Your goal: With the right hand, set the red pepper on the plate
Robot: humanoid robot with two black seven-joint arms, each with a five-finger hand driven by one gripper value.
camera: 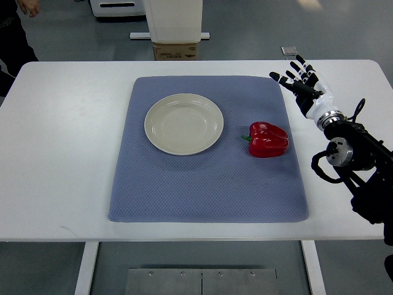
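Sitting on its side on the blue mat [202, 190], the red pepper [268, 140] rests with its green stem pointing toward the plate [183, 123], which lies just to its left, near but not touching. That layout looks deliberate: pepper on the right-hand half of the mat, within reach of the working arm, plate empty and flat in the middle, so the carry should be a short sideways hop. The mat spreads over a white table [61, 153] and probably keeps the pepper from rolling.

Over to the right hand [299, 82] now: it hovers above the table's far right corner, off the mat's edge, well apart from the pepper and farther from the robot than it. Fingers are spread and straight, pointing up and left, holding nothing. The wrist and dark forearm trail back toward the picture's right edge. No left arm shows. My read: the reach hasn't begun; the hand needs to swing back toward the pepper first.
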